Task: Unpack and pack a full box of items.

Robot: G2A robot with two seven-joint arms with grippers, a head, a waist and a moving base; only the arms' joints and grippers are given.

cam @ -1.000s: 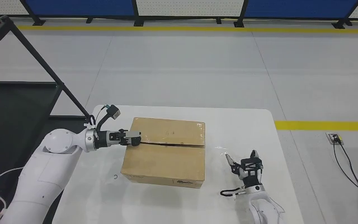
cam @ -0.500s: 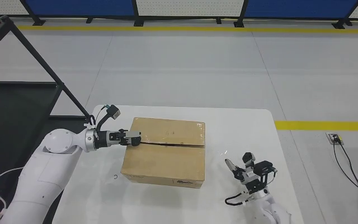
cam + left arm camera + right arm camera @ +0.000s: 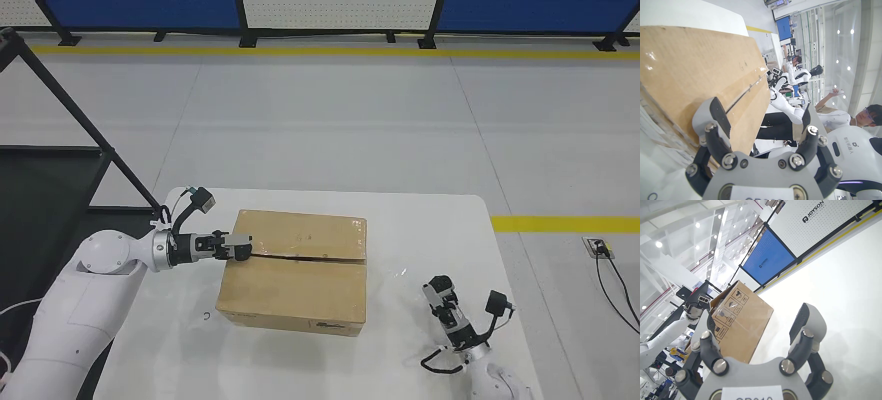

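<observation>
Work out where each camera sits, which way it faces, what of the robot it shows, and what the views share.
Top view: above the arms, looking down at the table, the box, the left claw at its seam, the right claw apart.
Left wrist view: behind the open left claw, looking along the box top.
Right wrist view: behind the open right claw, facing the box's end and the other arm.
Shared: all three show the box.

Box [image 3: 295, 270] on table [image 3: 430, 225], mid; left gripper [image 3: 243, 247] at box's left edge, by top seam; right gripper [image 3: 440, 295] apart, right of box, nr table front; small ring [image 3: 206, 317] on table off box's front-left corner
</observation>
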